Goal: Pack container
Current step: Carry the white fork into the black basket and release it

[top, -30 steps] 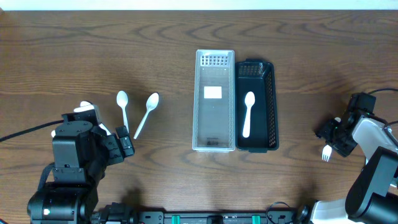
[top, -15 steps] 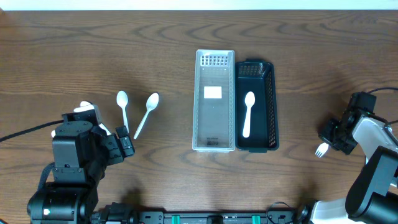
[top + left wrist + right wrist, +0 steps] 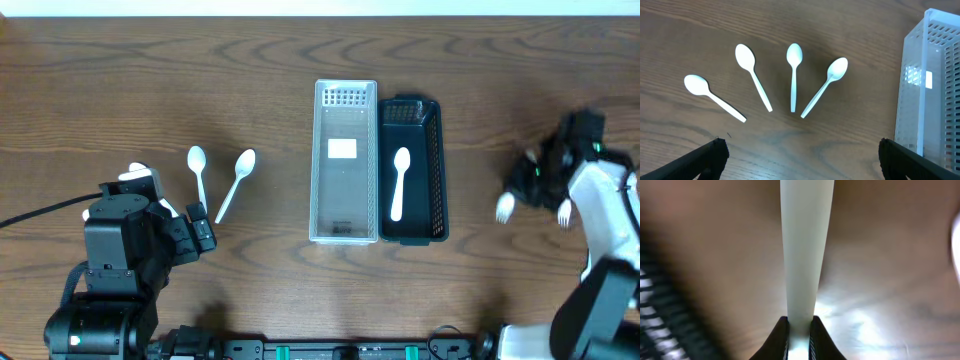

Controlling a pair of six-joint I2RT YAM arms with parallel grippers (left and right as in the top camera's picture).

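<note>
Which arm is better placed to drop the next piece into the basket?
Right. The right gripper is shut on a white utensil, on the black basket side. The left gripper is open and empty over loose spoons.

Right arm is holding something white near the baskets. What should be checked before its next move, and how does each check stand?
1. Grip: right gripper shut on the white utensil: ok.
2. Kind of utensil, spoon or fork: fork.
3. Room in the black basket beside its spoon: ok.
4. The clear basket empty: ok.
5. The left gripper open, apart from the loose spoons: ok.
</note>
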